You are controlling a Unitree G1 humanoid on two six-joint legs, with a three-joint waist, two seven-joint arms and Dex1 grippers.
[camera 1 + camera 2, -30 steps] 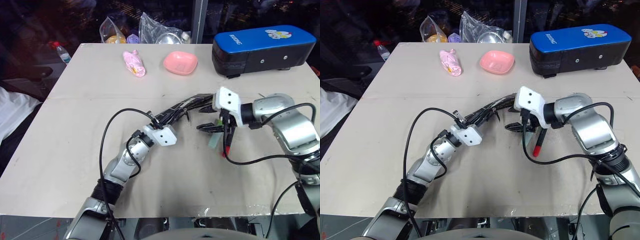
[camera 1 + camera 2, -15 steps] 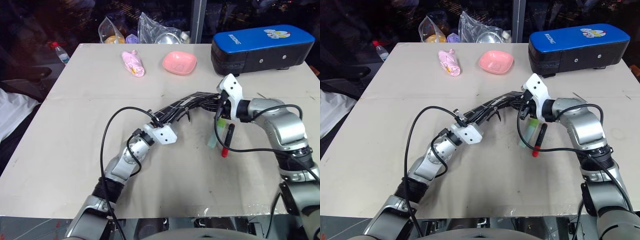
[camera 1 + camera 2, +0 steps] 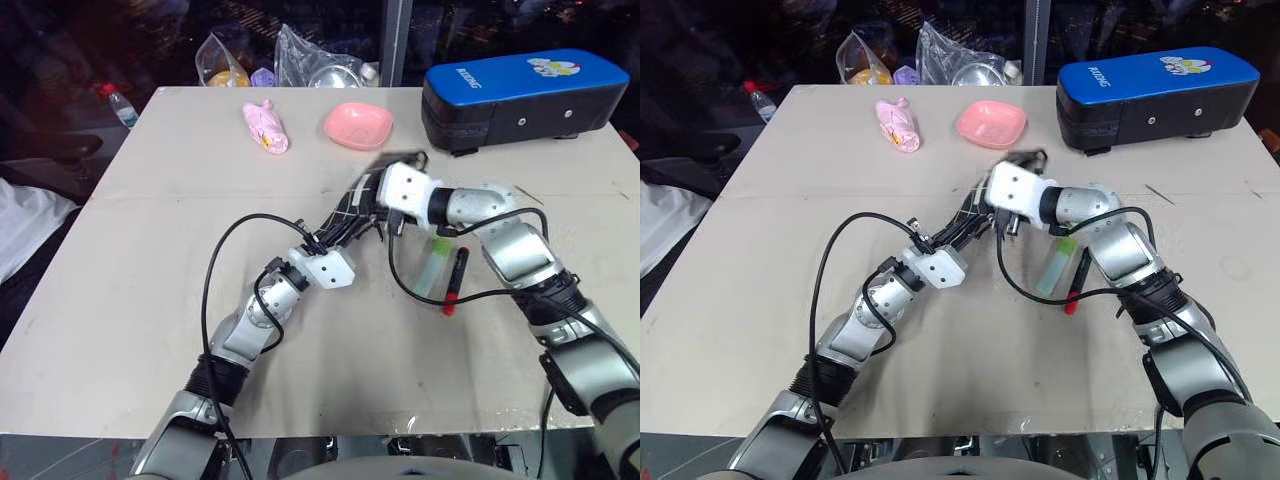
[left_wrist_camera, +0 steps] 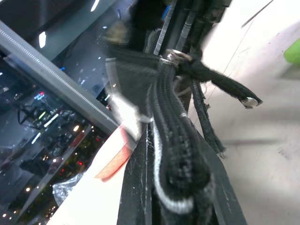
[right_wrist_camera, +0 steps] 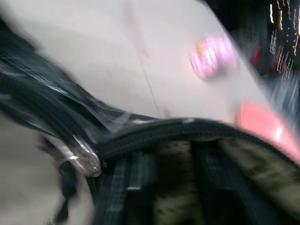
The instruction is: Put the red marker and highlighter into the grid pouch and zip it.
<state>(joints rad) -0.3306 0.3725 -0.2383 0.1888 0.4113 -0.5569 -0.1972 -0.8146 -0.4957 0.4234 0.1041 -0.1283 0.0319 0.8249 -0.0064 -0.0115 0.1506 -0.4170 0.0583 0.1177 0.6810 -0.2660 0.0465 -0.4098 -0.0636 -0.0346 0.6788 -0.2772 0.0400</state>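
Observation:
The grid pouch (image 3: 352, 215) is lifted off the table, slanting up from my left gripper (image 3: 325, 243), which is shut on its near edge. In the left wrist view the pouch's rim (image 4: 173, 140) runs away between the fingers to the zipper pull (image 4: 176, 56). My right gripper (image 3: 382, 180) is at the pouch's far end, and its wrist view looks close onto the zipper edge (image 5: 187, 129). The highlighter (image 3: 432, 265) and the red marker (image 3: 455, 280) lie side by side on the table, to the right of the pouch and under the right forearm.
A blue-and-black hard case (image 3: 525, 95) stands at the back right. A pink bowl (image 3: 358, 125) and a pink toy (image 3: 266, 126) sit near the back edge. Plastic bags (image 3: 320, 60) lie beyond it. A bottle (image 3: 118, 103) stands off the table's left corner.
My right gripper has swung left, away from the marker and highlighter, and rolled over to the pouch's far end. The marker, highlighter and left arm have kept still.

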